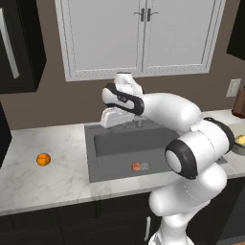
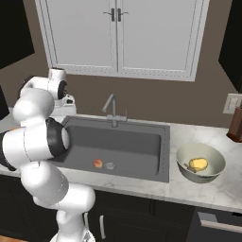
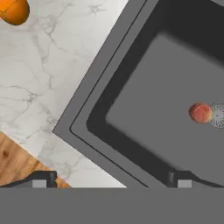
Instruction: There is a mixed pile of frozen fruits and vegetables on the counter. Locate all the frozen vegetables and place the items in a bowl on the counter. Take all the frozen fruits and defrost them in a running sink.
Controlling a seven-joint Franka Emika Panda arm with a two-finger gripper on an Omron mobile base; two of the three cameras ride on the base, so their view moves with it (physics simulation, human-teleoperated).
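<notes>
My gripper [image 1: 111,117] hangs open and empty over the back left corner of the dark sink [image 1: 115,148]; in the hand view its tips [image 3: 111,181] stand wide apart. A reddish-pink ball [image 1: 136,166] [image 2: 98,163] [image 3: 201,113] lies on the sink [image 2: 132,146] floor, right beside the round drain [image 3: 218,116]. An orange ball [image 1: 43,159] [image 3: 15,11] rests on the white marble counter [image 1: 48,182] left of the sink. At the right, the beige bowl [image 2: 179,159] holds a yellow lumpy piece [image 2: 198,164].
A slim silver faucet [image 2: 111,108] rises behind the sink. A brown block [image 2: 235,125] and a wall outlet [image 2: 231,103] are at the far right. Dark wall cabinets [image 1: 143,33] hang above. Wooden floor [image 3: 13,162] shows past the counter's front edge.
</notes>
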